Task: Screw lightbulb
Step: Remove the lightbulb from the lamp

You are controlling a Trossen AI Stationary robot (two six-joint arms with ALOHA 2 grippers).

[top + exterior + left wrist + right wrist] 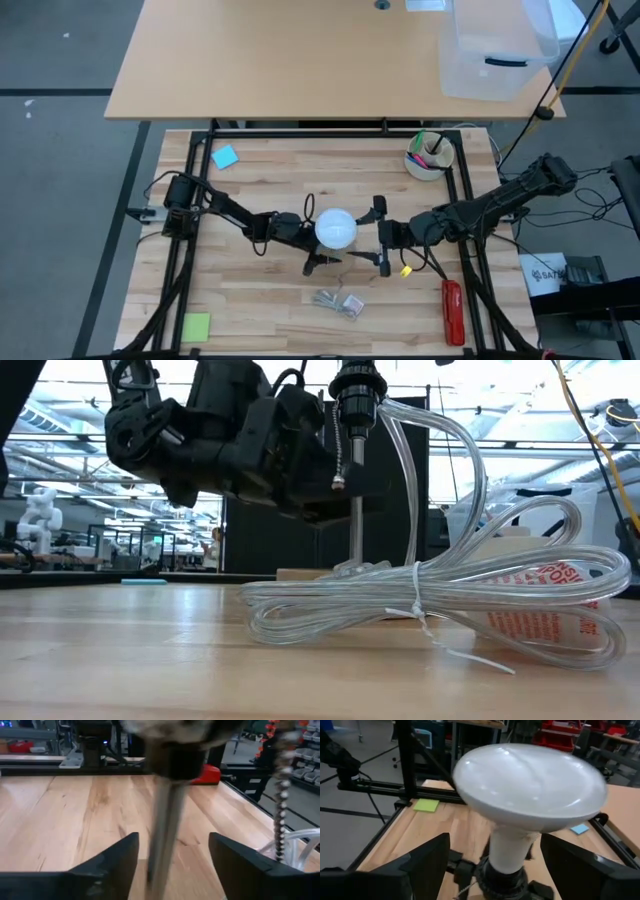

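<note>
Reading what print I can: the coiled clear cord [440,595] filling the right half of the low view carries a white tag [545,605] with red lettering, where I make out "POW" and little more. In the high view, a white box [545,275] off the table at lower right has a dark logo I can't read.

Now the count. One lightbulb [336,229], white, sits dead centre of the wooden table [260,180] in the high view; the right wrist view shows it upright with its neck down in a black socket [502,877]. Two arms flank it. My left gripper [312,245] sits just left of the bulb, and in the left wrist view its fingers [107,865] stand apart, either side of a thin metal stem [165,840], not touching it. My right gripper [382,235] sits just right of the bulb, fingers [422,862] spread wide of the neck, clamped on nothing.

Two sticky notes: one blue [224,156] at upper left of the table, one green [196,326] at lower left. One white cup of pens [428,156] at upper right, one red tool [452,312] at lower right, one clear bin [497,45] on the far desk. One beaded pull chain [281,805] hangs at the right of the left wrist view.
</note>
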